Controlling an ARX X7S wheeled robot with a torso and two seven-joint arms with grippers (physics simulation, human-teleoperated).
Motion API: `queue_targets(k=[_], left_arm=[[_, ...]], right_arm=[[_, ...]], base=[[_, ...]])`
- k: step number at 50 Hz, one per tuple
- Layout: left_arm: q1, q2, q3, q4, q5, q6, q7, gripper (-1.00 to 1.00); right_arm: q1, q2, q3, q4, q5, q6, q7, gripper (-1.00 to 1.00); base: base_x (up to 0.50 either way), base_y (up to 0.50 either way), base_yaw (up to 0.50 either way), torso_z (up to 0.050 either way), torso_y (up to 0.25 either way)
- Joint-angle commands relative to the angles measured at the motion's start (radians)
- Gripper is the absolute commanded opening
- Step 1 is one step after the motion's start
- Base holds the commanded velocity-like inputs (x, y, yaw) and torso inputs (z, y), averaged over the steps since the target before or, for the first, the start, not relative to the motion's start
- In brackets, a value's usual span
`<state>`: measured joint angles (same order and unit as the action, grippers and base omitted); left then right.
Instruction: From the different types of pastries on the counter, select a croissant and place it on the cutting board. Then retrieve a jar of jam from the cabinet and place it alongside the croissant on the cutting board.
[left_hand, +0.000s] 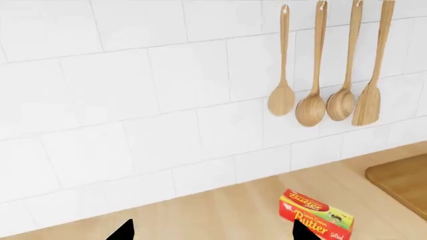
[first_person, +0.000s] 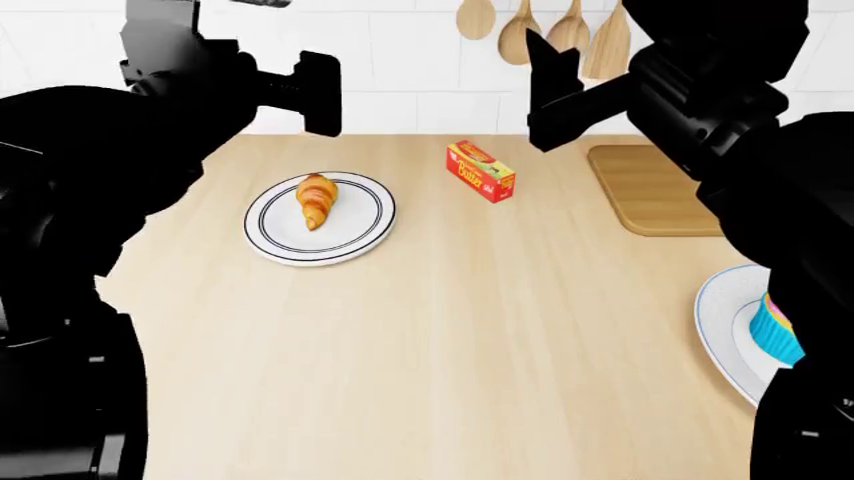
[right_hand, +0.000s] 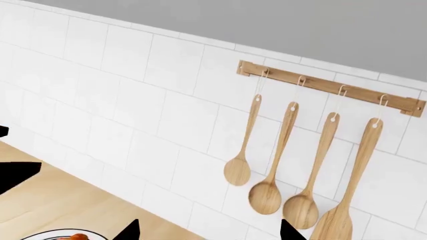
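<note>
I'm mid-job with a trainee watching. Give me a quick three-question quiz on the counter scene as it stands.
1. True or false: the small golden-brown croissant already lies on the rectangular brown wooden cutting board.
2. In the head view, what sits on the counter between the round white blue-rimmed plate holding the croissant and the board?
A. a red and yellow butter box
B. a glass jar
C. a mug
3. Fill in: ____ wooden utensils hang from the wooden rack on the tiled wall.

Key: 1 false, it is on the plate; 2 A; 3 four.
</note>
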<state>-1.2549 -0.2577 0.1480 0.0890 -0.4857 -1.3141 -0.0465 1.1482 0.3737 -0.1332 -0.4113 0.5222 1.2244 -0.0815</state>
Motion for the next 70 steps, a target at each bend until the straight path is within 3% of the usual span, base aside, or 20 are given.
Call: queue_targets(k=[1, 9, 19, 27, 44, 58, 70], left_arm=[[-0.118, 0.055, 0.102, -0.368, 0.093, 0.146, 0.012, 1.00], [-0.242, 0.114, 0.140, -0.736, 0.152, 0.380, 0.076, 1.00], [-0.363, 0.165, 0.205, -1.167, 0.223, 0.566, 0.135, 1.00], [-0.406, 0.203, 0.223, -1.386, 0.241, 0.686, 0.175, 1.00], [-0.374, 0.207, 0.170, -1.396, 0.237, 0.676, 0.187, 1.00], [-0.342, 0.228, 0.045, -1.398, 0.394, 0.593, 0.183, 1.00], [-0.313, 0.228, -0.020, -1.398, 0.462, 0.615, 0.198, 1.00]], right_arm=[[-0.013, 0.001, 0.002, 0.000, 0.004, -0.009, 0.003, 1.00], [-0.023, -0.001, -0.005, 0.014, -0.002, -0.032, 0.004, 1.00], [-0.034, -0.007, -0.008, 0.017, -0.001, -0.043, 0.010, 1.00], [-0.044, -0.014, -0.010, 0.021, -0.002, -0.065, 0.012, 1.00], [-0.045, -0.005, -0.022, 0.024, 0.002, -0.066, 0.012, 1.00], [-0.050, -0.002, -0.013, 0.036, 0.006, -0.083, 0.012, 1.00], [-0.063, -0.004, -0.017, 0.036, 0.009, -0.093, 0.016, 1.00]], base=[[0.00, 0.00, 0.00, 0.000, 0.000], [0.00, 0.00, 0.00, 0.000, 0.000], [0.00, 0.00, 0.00, 0.000, 0.000], [0.00, 0.00, 0.00, 0.000, 0.000], [0.00, 0.00, 0.00, 0.000, 0.000], [0.00, 0.00, 0.00, 0.000, 0.000], [0.00, 0.00, 0.00, 0.000, 0.000]])
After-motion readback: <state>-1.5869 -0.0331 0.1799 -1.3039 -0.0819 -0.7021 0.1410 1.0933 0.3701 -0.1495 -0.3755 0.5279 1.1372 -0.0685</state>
